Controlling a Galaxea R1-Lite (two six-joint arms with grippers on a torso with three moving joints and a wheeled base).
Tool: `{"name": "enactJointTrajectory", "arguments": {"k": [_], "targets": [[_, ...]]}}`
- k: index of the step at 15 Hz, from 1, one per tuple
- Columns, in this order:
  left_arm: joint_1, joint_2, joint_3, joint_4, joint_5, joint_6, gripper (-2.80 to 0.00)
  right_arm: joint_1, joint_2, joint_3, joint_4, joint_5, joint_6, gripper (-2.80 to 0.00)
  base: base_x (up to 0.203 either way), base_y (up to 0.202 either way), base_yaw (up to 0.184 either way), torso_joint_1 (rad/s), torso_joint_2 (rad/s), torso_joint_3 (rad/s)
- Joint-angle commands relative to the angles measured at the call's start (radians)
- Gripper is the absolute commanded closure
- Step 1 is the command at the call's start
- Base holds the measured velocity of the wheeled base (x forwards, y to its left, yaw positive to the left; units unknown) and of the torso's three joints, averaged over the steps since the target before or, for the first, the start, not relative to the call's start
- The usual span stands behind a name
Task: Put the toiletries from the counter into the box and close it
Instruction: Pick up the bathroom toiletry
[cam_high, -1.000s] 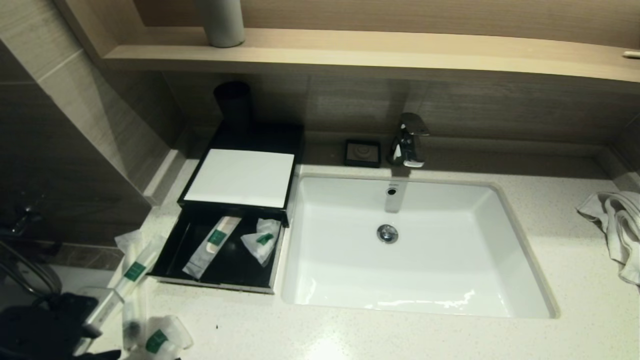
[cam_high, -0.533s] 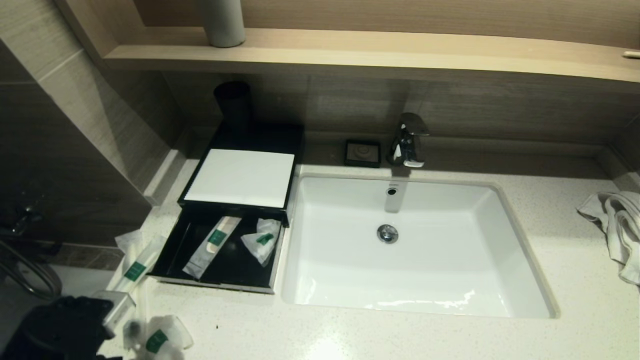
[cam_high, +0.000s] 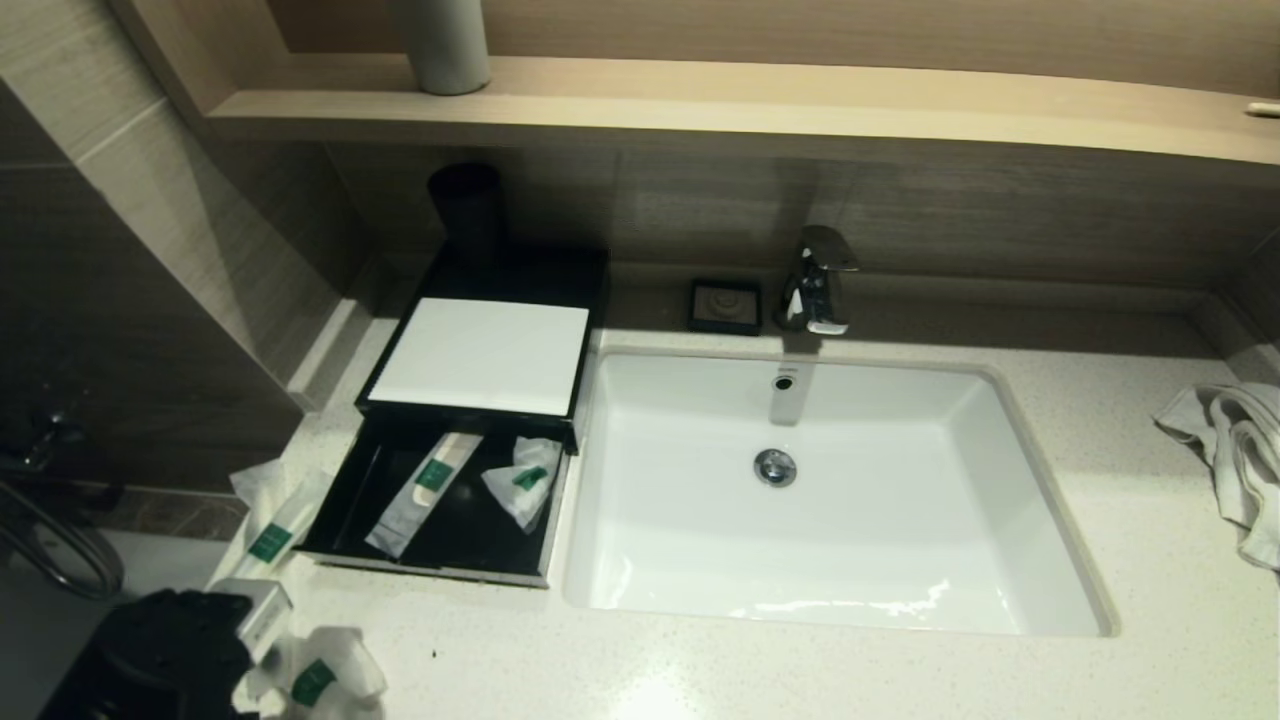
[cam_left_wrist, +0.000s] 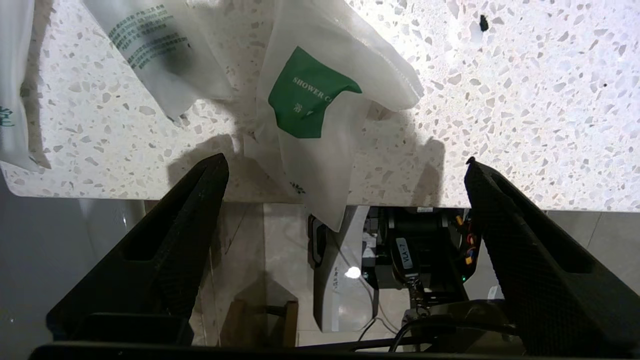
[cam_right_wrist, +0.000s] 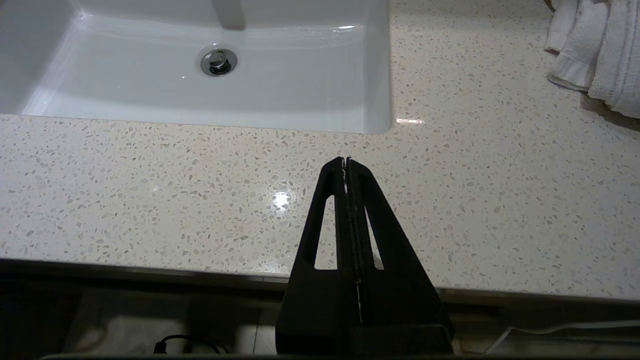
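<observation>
While the right gripper (cam_right_wrist: 346, 161) sits parked and closed at the counter's (cam_right_wrist: 150, 200) front edge, the left gripper (cam_left_wrist: 345, 170), jaws spread wide, hangs nearest the shower cap sachet (cam_left_wrist: 320, 100), which overhangs the near-left edge, long axis running between the jaws.

The left gripper (cam_high: 262, 655) has come down a little at the counter's front-left corner, by the shower-cap pouch (cam_high: 318, 678) — a second ago its silver wrist block was slightly higher, already near the pouch and beside the long sachet (cam_high: 272, 538). That block still sits just beside the pouch, and the long sachet lies behind the gripper. In the left wrist view the pouch (cam_left_wrist: 320, 115) hangs over the counter edge between the wide-spread fingers (cam_left_wrist: 197, 210) — untouched by either.
</observation>
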Motion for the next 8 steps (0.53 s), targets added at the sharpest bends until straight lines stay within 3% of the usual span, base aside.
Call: {"name": "enactJointTrajectory", "arguments": {"k": [1,8], "targets": [[0.001,0.032,0.001,-0.004,-0.002,-0.003,-2.8,0.0,0.0,0.0,0.0,0.001,0.0,0.0,0.0,0.0,0.0,0.0,0.0,0.0],[0.001,0.051,-0.002,-0.01,-0.013,-0.022,-2.8,0.0,0.0,0.0,0.0,0.001,0.0,0.0,0.0,0.0,0.0,0.0,0.0,0.0]]}}
